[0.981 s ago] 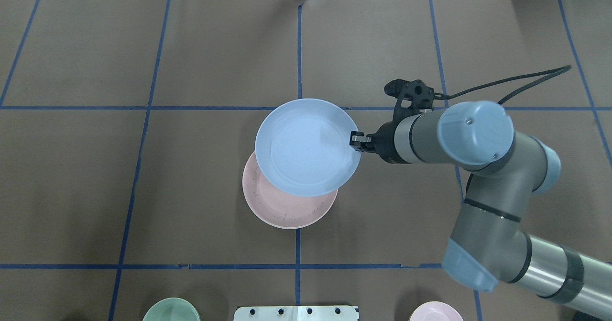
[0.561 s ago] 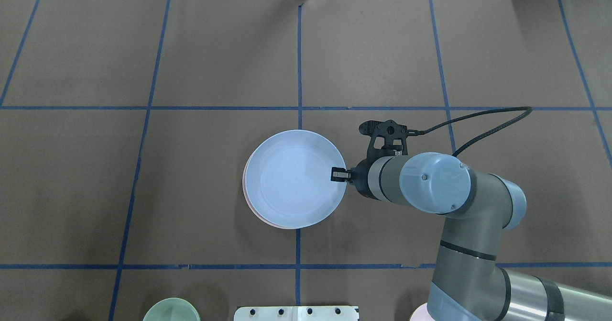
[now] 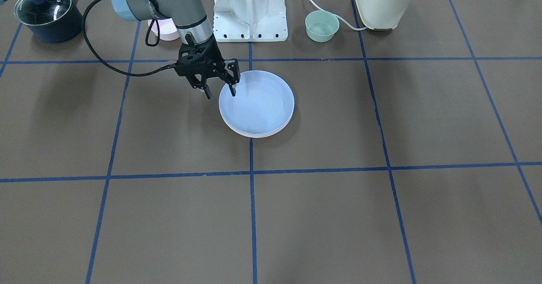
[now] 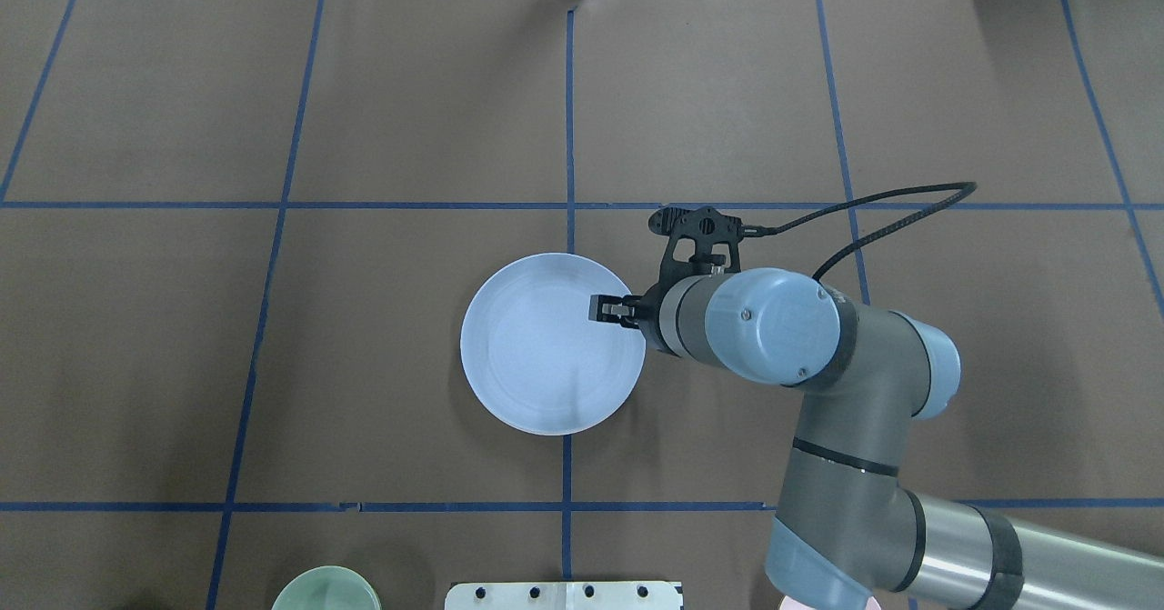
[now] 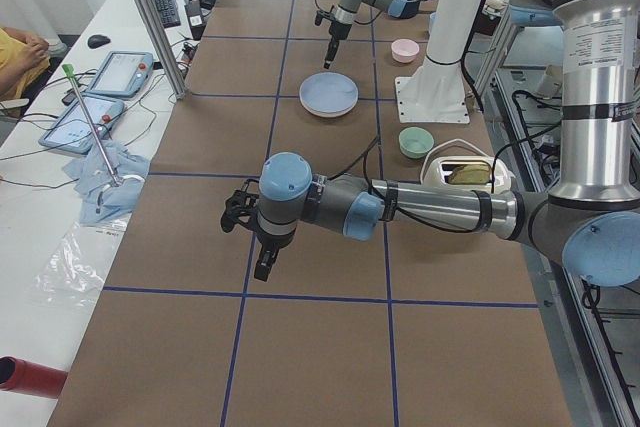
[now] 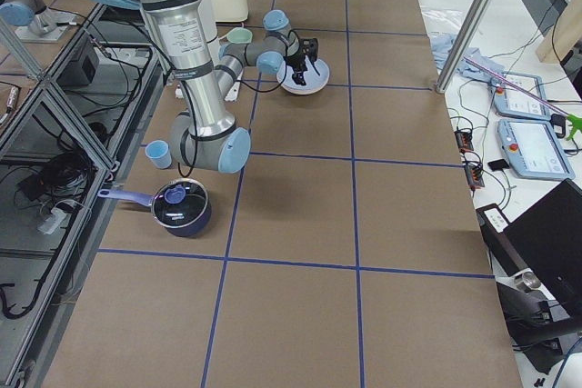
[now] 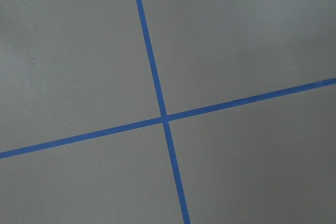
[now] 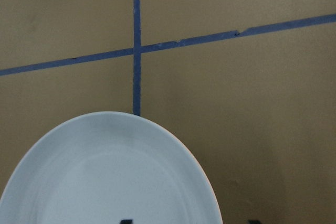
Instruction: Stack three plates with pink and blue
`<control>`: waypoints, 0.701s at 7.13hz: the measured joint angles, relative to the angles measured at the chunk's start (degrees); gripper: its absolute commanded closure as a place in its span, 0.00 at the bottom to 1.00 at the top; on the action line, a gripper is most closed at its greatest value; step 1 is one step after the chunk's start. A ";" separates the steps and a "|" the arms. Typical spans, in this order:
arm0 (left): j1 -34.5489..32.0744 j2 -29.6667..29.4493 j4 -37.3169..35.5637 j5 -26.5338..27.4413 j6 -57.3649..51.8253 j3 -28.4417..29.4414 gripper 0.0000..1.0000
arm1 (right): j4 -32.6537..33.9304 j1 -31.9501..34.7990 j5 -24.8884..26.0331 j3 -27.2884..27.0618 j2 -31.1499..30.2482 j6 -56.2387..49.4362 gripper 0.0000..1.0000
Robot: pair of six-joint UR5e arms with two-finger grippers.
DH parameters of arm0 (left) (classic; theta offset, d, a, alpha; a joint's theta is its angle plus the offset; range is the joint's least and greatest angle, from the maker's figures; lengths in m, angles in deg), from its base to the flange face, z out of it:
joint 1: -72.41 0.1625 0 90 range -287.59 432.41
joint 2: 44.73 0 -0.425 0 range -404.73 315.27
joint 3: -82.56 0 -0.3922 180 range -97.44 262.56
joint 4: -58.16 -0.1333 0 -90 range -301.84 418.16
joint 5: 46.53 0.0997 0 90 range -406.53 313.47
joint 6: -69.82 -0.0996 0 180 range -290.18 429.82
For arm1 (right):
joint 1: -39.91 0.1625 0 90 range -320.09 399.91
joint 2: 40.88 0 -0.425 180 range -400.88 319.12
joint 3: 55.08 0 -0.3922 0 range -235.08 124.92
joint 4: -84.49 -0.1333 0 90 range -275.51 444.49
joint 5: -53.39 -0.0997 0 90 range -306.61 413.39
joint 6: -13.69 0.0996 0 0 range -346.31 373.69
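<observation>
matte brown table [image 4: 364, 365], round blue plate [image 4: 536, 365]

Along the robot-side edge we've got a green bowl [image 3: 322, 26] and a cream toaster [image 3: 383, 2] — a dark lidded pot [image 3: 48, 15] near the corner.

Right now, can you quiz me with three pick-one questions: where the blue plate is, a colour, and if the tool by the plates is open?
1. Where is the blue plate? A. On a shelf. B. On top of the plate stack. C. On the floor.
2. What colour is the small bowl by the toaster? A. Pale green. B. Red. C. Black.
3. How is the right tool? A. Shut on the plate. B. Shut on nothing. C. Open.
Answers: B, other plate rims peek out beneath it; A, it looks mint in the front view; C, its fingers stand wide apart.
</observation>
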 measured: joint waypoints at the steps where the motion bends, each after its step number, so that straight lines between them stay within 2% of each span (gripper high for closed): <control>1: 0.00 0.57 -0.13 -0.11 0.13 0.65 0.00 | 2.67 4.47 -4.55 -0.03 0.82 -2.53 0.00; 3: 0.05 2.42 -0.62 -0.14 0.44 2.53 0.00 | 6.11 15.24 -15.93 0.09 -0.50 -15.13 0.00; 5: 0.04 3.42 -3.56 -0.16 0.17 2.37 0.00 | 11.75 28.45 -27.82 0.53 -3.59 -35.33 0.00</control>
